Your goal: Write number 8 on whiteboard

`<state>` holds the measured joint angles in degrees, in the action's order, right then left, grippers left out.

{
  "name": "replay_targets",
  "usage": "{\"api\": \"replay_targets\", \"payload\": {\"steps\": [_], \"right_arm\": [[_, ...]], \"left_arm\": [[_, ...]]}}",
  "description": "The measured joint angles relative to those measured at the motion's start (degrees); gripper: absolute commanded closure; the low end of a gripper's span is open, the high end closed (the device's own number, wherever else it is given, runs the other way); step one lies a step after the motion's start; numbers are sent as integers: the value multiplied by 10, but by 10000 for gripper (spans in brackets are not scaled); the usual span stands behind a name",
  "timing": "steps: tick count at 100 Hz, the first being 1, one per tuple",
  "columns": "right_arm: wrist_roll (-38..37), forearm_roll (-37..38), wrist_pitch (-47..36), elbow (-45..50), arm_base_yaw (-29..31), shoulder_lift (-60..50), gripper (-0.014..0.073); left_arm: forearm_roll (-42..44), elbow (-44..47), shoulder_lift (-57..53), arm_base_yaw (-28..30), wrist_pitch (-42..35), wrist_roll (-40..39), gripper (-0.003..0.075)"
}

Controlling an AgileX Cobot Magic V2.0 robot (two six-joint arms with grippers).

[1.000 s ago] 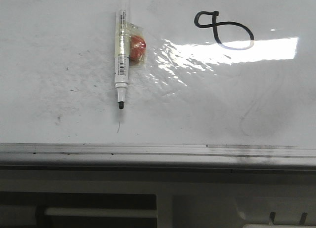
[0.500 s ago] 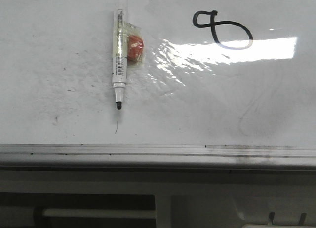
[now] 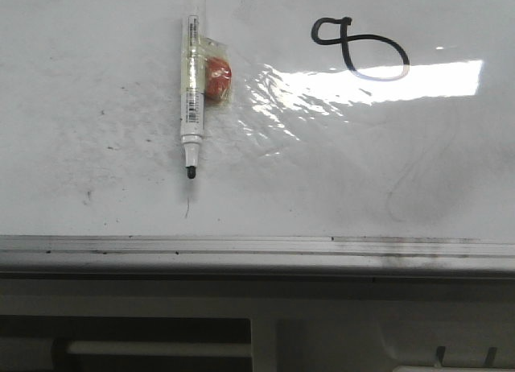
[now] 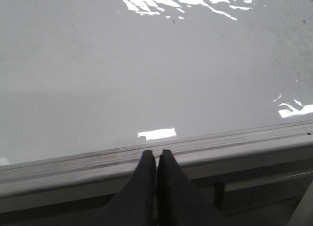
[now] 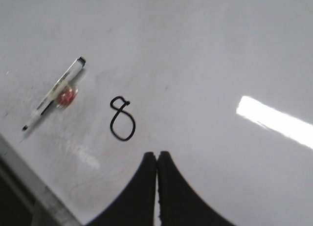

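Note:
The whiteboard (image 3: 105, 74) is glossy white with grey smudges and glare. A black number 8 (image 3: 360, 47) lies sideways on it at the upper right; it also shows in the right wrist view (image 5: 121, 118). A white marker (image 3: 191, 90) with a red-orange piece taped to it lies uncapped on the board, tip toward the near rail; it also shows in the right wrist view (image 5: 51, 99). My left gripper (image 4: 156, 153) is shut and empty over the board's rail. My right gripper (image 5: 157, 155) is shut and empty, just short of the 8.
A silver metal rail (image 3: 241, 245) edges the board's near side, with the robot's grey base (image 3: 322, 324) below it. Faint grey erased curves (image 3: 410, 191) mark the board at the lower right. Strong glare (image 3: 362, 86) lies under the 8.
The marker, the 8 and the glare have shifted slightly up and left in the front view. Nothing was taken hold of or let go.

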<state>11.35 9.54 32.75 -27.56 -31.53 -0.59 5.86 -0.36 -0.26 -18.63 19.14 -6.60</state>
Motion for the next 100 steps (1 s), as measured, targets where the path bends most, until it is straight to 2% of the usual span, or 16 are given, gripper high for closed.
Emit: {"api": "replay_targets", "payload": {"steps": [10,22,35,44,60,100], "right_arm": [[-17,-4,-134,81,67,0,637],[-24,-54,-241,193,172,0,637],[-25,-69,-267,280,270,4,637],[-29,-72,-234,283,312,3,637],[-33,-75,-146,283,330,0,637],[-34,-75,-144,283,330,0,637]], "left_arm": [[0,0,0,0,0,0,741],[-1,0,0,0,0,0,741],[-1,0,0,0,0,0,741],[-1,0,0,0,0,0,741],[-1,0,0,0,0,0,741],[-1,0,0,0,0,0,741]]}}
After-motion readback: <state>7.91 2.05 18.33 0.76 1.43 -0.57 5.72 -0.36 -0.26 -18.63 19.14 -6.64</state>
